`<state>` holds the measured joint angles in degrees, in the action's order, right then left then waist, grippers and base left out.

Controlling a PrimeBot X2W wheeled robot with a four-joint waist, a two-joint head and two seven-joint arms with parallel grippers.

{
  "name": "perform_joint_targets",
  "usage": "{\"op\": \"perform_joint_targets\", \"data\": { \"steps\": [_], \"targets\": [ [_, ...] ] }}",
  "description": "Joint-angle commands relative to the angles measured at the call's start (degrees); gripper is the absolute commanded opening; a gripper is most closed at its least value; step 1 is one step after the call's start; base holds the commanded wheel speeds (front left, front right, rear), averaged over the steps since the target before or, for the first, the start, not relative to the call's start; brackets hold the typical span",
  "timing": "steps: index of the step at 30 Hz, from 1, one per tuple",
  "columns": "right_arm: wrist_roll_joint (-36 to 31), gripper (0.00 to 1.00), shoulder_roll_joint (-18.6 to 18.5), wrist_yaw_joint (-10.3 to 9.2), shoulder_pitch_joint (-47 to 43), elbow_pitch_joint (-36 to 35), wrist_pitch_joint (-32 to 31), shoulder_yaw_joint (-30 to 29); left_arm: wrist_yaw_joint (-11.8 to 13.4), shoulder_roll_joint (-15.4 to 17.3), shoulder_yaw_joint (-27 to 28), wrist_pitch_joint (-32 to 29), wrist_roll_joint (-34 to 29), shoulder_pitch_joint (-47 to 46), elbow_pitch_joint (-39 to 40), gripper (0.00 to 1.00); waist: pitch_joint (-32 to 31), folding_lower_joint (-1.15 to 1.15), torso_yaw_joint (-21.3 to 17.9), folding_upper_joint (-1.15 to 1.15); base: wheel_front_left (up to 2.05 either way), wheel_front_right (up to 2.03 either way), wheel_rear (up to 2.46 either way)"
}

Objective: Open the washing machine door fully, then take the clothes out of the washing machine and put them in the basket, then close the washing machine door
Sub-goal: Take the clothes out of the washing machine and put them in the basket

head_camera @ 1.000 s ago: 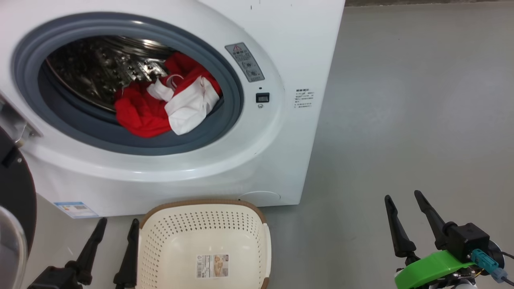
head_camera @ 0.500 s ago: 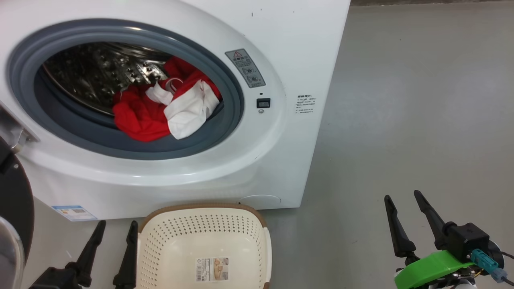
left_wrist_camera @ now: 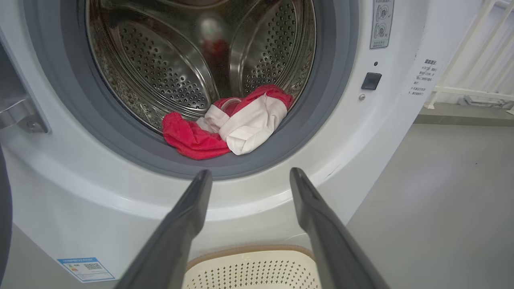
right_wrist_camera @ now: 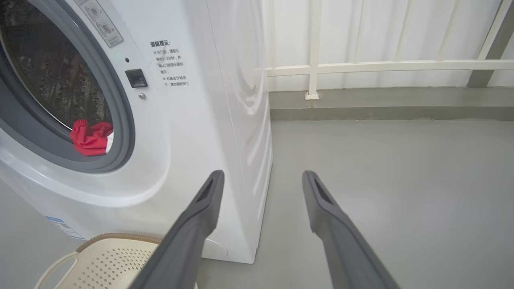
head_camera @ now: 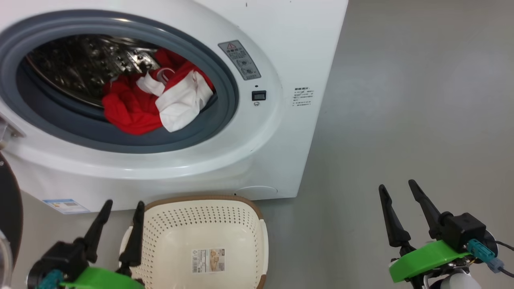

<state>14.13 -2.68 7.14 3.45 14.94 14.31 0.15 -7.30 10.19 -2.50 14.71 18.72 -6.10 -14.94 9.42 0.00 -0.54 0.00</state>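
The washing machine (head_camera: 281, 48) stands open, its grey gasket ringing the steel drum (left_wrist_camera: 160, 60). The washing machine door (head_camera: 9, 216) is swung out at the far left, with just a strip of its black rim in view. Red and white clothes (head_camera: 152, 100) lie at the drum's front lip (left_wrist_camera: 225, 128). The cream basket (head_camera: 200, 198) sits on the floor right below the opening, holding only its paper label. My left gripper (head_camera: 124, 204) is open beside the basket's left rim and points at the clothes (left_wrist_camera: 249, 171). My right gripper (head_camera: 396, 185) is open over bare floor on the right (right_wrist_camera: 262, 173).
Grey floor (head_camera: 401, 100) stretches to the right of the machine. A white railing (right_wrist_camera: 361, 66) runs along a low kerb behind it. A blue label (head_camera: 66, 204) is stuck at the machine's base, left of the basket.
The head camera has shifted a little. My left gripper has risen further into the head view beside the basket, its green wrist part now showing. Clothes and basket lie as before.
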Motion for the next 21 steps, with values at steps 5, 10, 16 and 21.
{"op": "perform_joint_targets", "data": {
  "steps": [5,10,16,21],
  "targets": [
    [0.68,1.0,-0.21,0.35,2.86,-1.81,0.69,1.69,-0.19,2.78,-0.11,0.29,-0.33,-9.3,-4.42,1.0,3.0,0.0,-1.55,0.0,0.0,0.0,0.0],
    [1.07,1.0,-0.21,0.35,4.63,-2.35,0.69,1.91,-0.19,4.43,-1.53,0.29,-0.23,-18.49,-11.5,1.0,5.98,0.0,-2.6,0.0,0.0,0.0,0.0],
    [1.6,1.0,-0.2,0.35,6.46,-3.04,0.69,2.43,-0.19,6.45,-5.98,0.28,1.3,-30.6,-21.26,1.0,9.82,0.0,-3.76,0.0,0.0,0.0,0.0],
    [2.17,1.0,-0.2,0.35,7.98,-3.48,0.69,3.27,-0.19,8.44,-11.59,-1.09,4.35,-39.72,-28.5,1.0,12.86,0.0,-4.95,0.0,0.0,0.0,0.0]
  ]
}}
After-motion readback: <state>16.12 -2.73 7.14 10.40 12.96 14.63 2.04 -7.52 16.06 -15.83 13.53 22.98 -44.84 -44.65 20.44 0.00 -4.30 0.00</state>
